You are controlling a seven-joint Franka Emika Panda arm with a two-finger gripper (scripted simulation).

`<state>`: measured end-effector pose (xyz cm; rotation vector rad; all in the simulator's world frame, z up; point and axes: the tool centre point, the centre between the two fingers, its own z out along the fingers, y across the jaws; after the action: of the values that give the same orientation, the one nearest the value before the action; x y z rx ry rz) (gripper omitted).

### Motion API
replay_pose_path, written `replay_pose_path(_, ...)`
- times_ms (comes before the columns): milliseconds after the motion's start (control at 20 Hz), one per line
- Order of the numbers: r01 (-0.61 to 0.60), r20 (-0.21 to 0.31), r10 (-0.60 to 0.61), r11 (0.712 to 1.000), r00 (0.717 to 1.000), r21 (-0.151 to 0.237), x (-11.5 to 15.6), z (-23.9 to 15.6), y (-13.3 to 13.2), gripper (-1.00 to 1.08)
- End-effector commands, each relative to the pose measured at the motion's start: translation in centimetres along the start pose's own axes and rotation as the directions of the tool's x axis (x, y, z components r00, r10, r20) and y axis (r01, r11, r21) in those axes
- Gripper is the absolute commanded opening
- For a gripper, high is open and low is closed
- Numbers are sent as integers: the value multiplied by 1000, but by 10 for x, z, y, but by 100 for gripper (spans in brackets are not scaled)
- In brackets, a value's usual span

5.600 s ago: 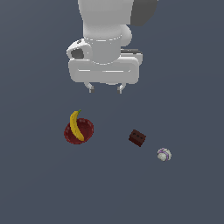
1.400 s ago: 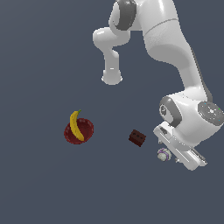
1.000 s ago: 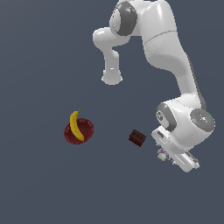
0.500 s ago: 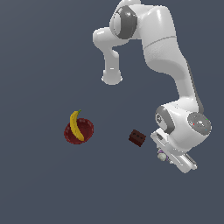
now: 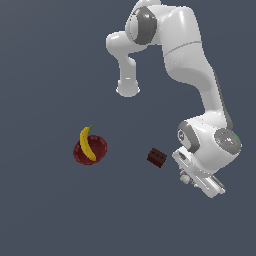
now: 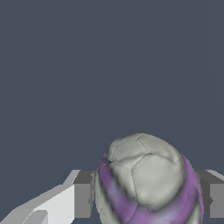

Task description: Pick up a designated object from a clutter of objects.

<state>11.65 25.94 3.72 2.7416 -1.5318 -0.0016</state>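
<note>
The gripper (image 6: 144,199) is down at table level w/ the white-and-purple ball (image 6: 146,181) sitting right between its two fingers (image 6: 83,194). In the wrist view the ball fills the gap and a grey pad shows on each side of it, both looking snug against it or very nearly so. So the jaws are only as far apart as the ball is wide. Whether they're actually squeezing or just bracketing it, can't tell from these pics.

In the exterior view the ball (image 5: 185,177) only peeks out from under the arm's hand, a bit of purple and white, low against the table (image 5: 50,215). No visible gap under it, so prob not lifted yet.

Progress-wise, IMO: the reach and the lineup are done, the right thing is picked out, and the grasp is either closing or just closed. What's left is the lift, plus confirming the hold doesn't slip, since it's a round ball between flat pads.

The rest of the clutter looks untouched. The brown block (image 5: 156,158) is near the gripper, toward the exterior view's left, but apart from it. The banana (image 5: 87,145) lies across the red bowl (image 5: 90,150), well apart further left.
</note>
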Motion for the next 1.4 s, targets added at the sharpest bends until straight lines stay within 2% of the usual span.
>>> replay_pose_path(0, 0, 0, 0, 1000, 1000, 0, 1, -1, 1, -100)
replay_pose_path(350, 0, 0, 0, 1000, 1000, 1, 10, -16, 12, -100)
replay_pose_path(650, 0, 1, 0, 1000, 1000, 1, 28, -44, 32, -100)
replay_pose_path(1350, -1, 5, 1, 1000, 1000, 2, 104, -159, 115, -100)
